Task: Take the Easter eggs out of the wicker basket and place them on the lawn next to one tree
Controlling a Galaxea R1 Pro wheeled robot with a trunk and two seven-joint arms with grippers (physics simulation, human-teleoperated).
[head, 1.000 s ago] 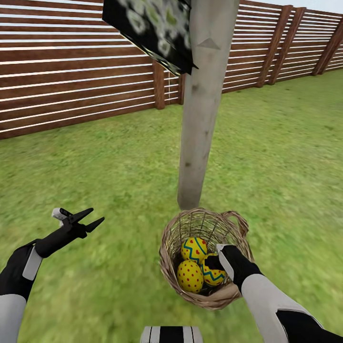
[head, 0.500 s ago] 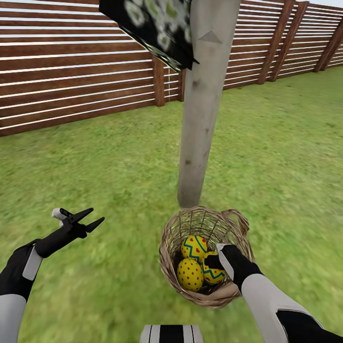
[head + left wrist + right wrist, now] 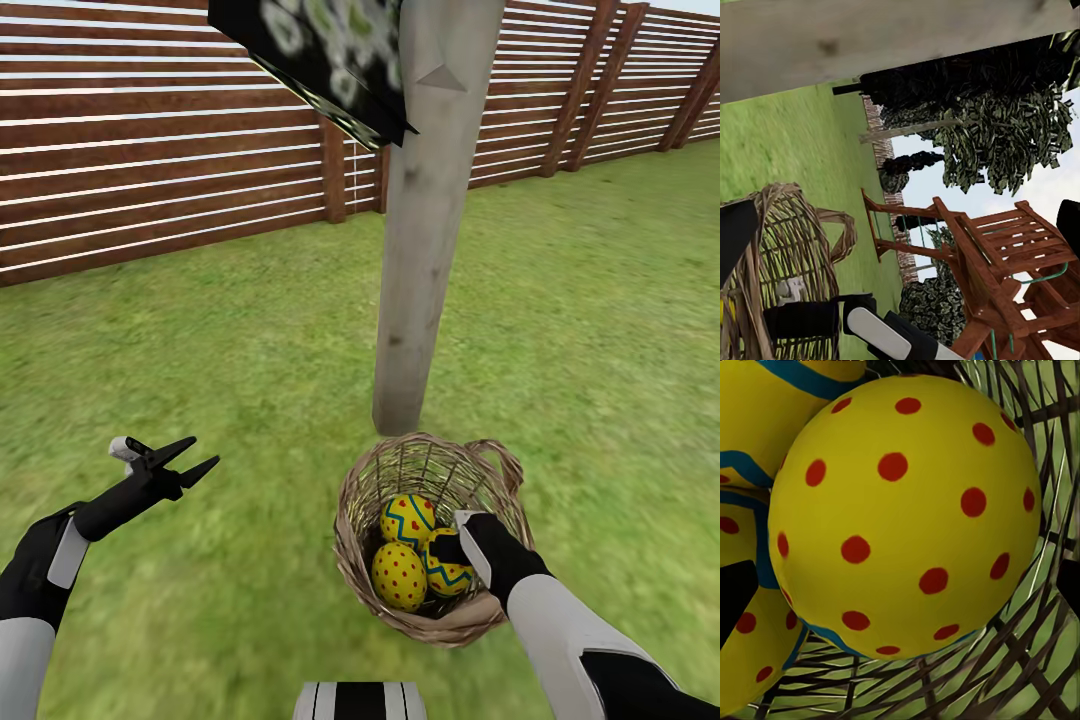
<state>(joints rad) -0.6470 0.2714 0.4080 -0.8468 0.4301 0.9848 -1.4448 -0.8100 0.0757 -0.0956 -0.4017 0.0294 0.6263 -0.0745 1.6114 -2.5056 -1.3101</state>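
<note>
Three Easter eggs point(image 3: 420, 555) sit in wicker basket point(image 3: 385, 480): yellow shells, blue zigzag bands, red dots, all alike. Basket tan-brown, open woven twigs, loop handle at far-right rim, resting on lawn point(image 3: 250, 350) just near side of tree point(image 3: 425, 230) with pale grey-beige trunk. My right gripper point(image 3: 447, 548) reaches down into basket among eggs; I cannot tell whether fingers are apart. My left gripper point(image 3: 190, 458) hovers over grass well left of basket, fingers apart, holding nothing. Slat fence point(image 3: 150, 150) far behind.
</note>
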